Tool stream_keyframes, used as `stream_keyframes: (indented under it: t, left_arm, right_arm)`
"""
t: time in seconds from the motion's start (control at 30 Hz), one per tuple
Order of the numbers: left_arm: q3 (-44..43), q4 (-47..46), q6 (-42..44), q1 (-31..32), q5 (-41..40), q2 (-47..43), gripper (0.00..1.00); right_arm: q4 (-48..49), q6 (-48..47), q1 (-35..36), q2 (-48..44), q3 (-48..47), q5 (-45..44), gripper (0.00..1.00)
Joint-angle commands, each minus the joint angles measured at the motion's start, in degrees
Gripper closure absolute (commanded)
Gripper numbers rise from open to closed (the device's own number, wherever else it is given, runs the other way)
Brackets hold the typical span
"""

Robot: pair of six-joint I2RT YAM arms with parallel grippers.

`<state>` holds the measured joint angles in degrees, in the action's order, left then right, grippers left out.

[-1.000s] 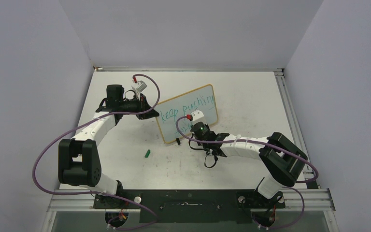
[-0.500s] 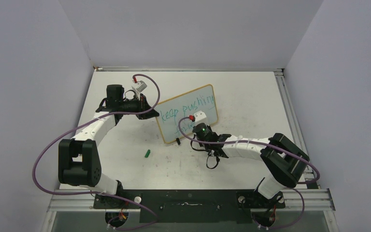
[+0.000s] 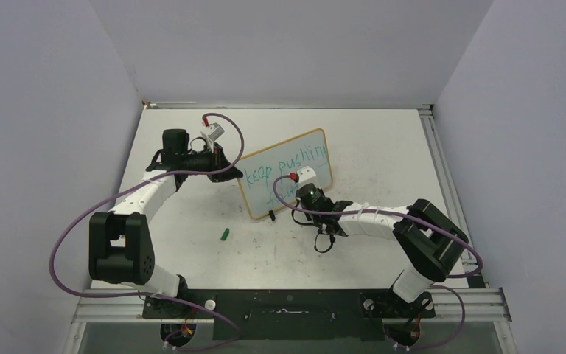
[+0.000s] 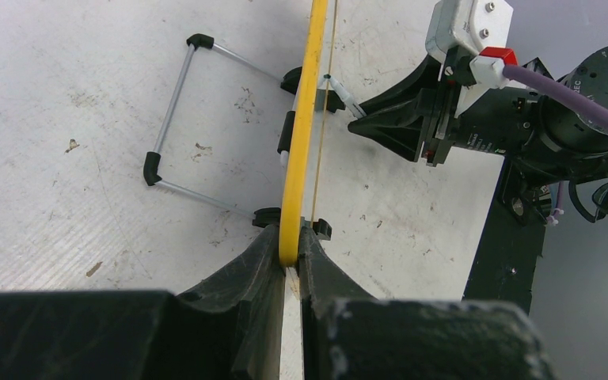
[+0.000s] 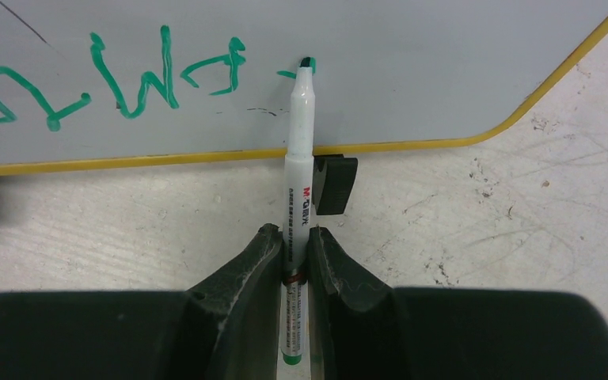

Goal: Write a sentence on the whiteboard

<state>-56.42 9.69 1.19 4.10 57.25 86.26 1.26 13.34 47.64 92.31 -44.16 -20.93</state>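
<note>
Now, change: right arm (image 3: 368,219) nudged left.
Right gripper (image 5: 294,234): clamps marker (image 5: 301,134), tip on whiteboard (image 5: 412,63).
Left gripper (image 4: 289,239): pinches whiteboard edge.

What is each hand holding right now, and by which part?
Right hand clamps the marker by its rear barrel; left hand pinches the whiteboard by its yellow frame edge.

Whiteboard (image 3: 259,193) on table (image 3: 383,140), left end effector (image 3: 230,174) at its L edge, marker (image 5: 299,150) on front.

Yellow-framed whiteboard (image 3: 256,198) (teal-green sentence (image 3: 286,167))
</note>
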Motion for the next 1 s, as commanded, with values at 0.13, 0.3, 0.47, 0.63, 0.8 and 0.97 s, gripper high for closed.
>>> stream_keyframes:
  t: [0.13, 0.3, 0.47, 0.63, 0.8, 0.97]
  left_arm:
    - [-2.49, -0.93, 0.93, 0.03, -0.39, -2.20, 1.00]
    - [-2.49, -0.90, 0.97, 0.03, -0.43, -2.21, 1.00]
    - [-2.53, -0.85, 0.95, 0.03, -0.32, -2.26, 1.00]
    - [-2.47, -0.82, 0.94, 0.03, -0.37, -2.37, 1.00]
    - [-2.52, -0.90, 1.00, 0.03, -0.24, -2.43, 1.00]
    - [-2.48, -0.93, 0.93, 0.03, -0.22, -2.41, 1.00]
  right_arm:
    - [2.94, -2.80, 0.11, -0.03, -2.07, 3.14, 0.95]
    - [2.51, -1.21, 1.34, -0.25, -0.24, 3.47, 0.95]
    - [1.45, 1.45, 1.75, 0.08, 1.22, 2.82, 0.95]
    - [-0.43, 2.47, 1.70, 0.41, 0.48, 2.06, 0.95]
    - [-1.08, 2.61, 0.97, 1.25, -0.82, 1.29, 0.95]
    - [-3.10, 2.27, 0.35, 1.80, -2.27, 1.14, 0.95]
